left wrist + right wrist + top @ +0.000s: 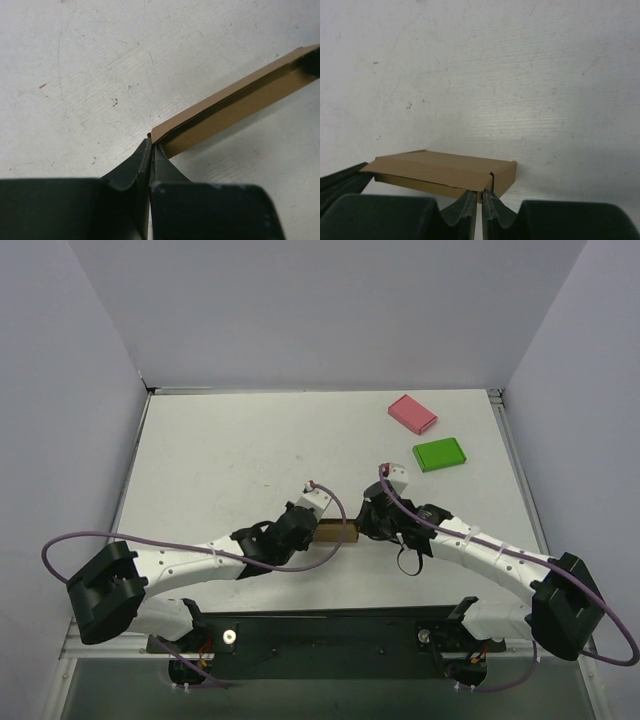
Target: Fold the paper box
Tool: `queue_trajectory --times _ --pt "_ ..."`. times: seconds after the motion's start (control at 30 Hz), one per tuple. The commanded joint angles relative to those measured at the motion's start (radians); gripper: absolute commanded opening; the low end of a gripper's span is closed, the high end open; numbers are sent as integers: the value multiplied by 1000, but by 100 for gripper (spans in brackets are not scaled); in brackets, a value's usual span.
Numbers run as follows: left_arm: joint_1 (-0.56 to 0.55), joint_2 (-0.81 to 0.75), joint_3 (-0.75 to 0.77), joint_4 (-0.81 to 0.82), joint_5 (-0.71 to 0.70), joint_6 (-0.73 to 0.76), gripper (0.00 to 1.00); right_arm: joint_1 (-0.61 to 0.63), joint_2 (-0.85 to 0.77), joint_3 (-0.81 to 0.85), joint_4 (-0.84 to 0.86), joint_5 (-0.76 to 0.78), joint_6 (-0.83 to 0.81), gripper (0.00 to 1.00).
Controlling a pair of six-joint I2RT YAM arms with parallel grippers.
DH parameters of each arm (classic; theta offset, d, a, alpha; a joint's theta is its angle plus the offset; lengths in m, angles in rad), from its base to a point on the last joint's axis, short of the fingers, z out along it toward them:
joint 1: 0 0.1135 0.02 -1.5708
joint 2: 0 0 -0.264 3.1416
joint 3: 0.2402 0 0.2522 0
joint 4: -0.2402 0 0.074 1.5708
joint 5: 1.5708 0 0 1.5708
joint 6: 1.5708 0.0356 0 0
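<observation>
The paper box (336, 533) is a small flat brown cardboard box, not yet fully closed, held between my two grippers near the front middle of the table. My left gripper (314, 532) is shut on its left end. In the left wrist view the fingertips (151, 143) pinch a corner of the box (235, 107). My right gripper (362, 529) is shut on its right end. In the right wrist view the jaws (481, 193) pinch the near edge of the box (440, 167) by a slit at its corner. A shadow lies under the box.
A pink flat box (412, 412) and a green flat box (439, 454) lie at the back right of the white table (230, 455). Grey walls stand on the left, back and right sides.
</observation>
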Motion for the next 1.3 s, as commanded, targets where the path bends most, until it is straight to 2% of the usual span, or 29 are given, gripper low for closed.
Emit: queue_trajectory --times 0.0,0.03,0.17,0.5,0.97,1.27 --pt "3 58 121 -160 86 -87 0 95 -45 62 -101 204 -100 15" --pt "3 70 140 -171 89 -94 0 111 -42 66 -116 265 -105 20" --pt "5 87 167 -208 94 -117 0 145 -43 63 -139 326 -116 29" --pt "14 101 178 -215 106 -119 0 159 -8 75 -170 382 -128 31" --pt "22 98 184 -226 106 -110 0 165 13 79 -185 392 -131 16" --pt "25 102 183 -221 107 -102 0 164 44 69 -182 390 -140 1"
